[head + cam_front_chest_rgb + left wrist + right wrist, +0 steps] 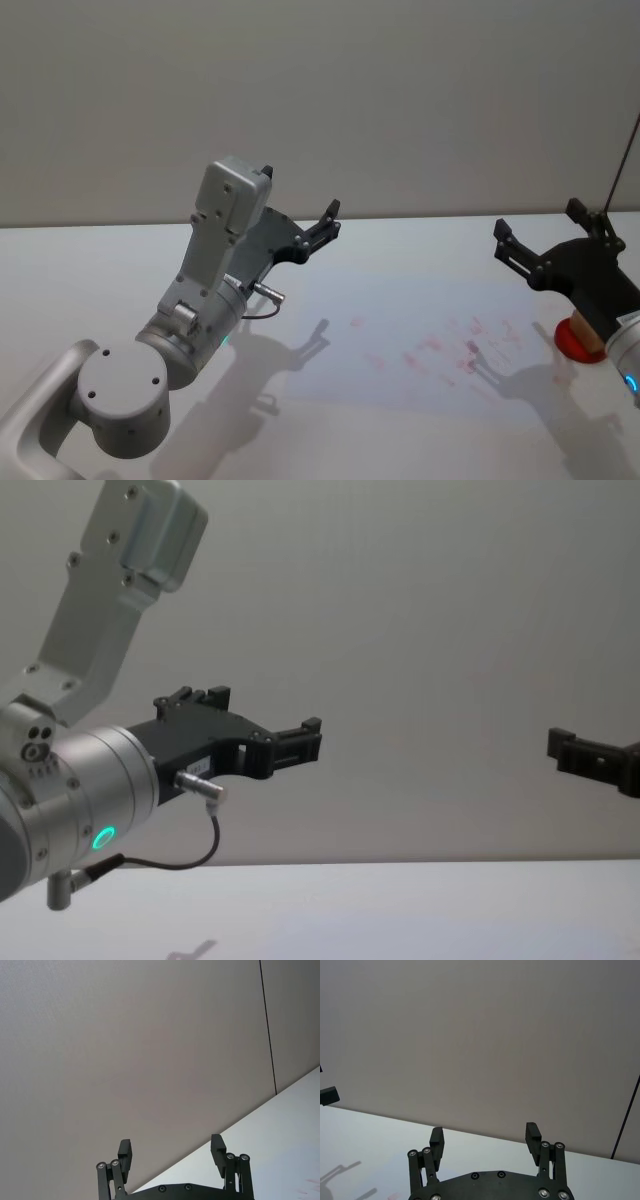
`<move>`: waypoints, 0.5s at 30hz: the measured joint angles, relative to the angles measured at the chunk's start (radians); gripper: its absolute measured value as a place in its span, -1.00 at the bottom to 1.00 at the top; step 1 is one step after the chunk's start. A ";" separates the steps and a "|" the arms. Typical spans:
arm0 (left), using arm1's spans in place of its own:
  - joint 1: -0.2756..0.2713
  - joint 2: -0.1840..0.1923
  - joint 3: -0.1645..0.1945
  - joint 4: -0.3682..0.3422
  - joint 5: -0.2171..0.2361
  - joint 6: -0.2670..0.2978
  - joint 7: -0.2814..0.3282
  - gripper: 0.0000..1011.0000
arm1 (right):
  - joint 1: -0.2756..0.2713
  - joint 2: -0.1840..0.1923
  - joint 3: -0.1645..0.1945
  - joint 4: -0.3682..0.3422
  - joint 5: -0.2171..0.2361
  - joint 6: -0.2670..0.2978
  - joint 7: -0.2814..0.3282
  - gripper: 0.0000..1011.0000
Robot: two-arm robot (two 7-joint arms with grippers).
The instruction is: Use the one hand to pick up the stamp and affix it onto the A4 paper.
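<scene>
Stamp (574, 341) on white table (420, 262), partly behind right hand (538, 226)

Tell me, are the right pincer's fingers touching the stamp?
Apart. The head view shows the right pincer with open fingers pointing away from the stamp, which lies farther back, behind the pincer's body.

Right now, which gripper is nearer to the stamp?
Right. The right gripper is raised, open, well above the table; the left gripper is raised far off to the stamp's left.
</scene>
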 joint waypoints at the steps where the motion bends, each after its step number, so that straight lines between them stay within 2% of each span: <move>1: 0.000 0.000 0.000 0.000 0.000 0.000 0.000 0.98 | 0.000 0.000 0.000 0.000 0.000 0.000 0.000 0.98; 15: 0.000 0.000 0.000 0.000 0.000 0.000 0.000 0.98 | 0.000 0.000 0.000 -0.001 0.000 0.000 0.001 0.98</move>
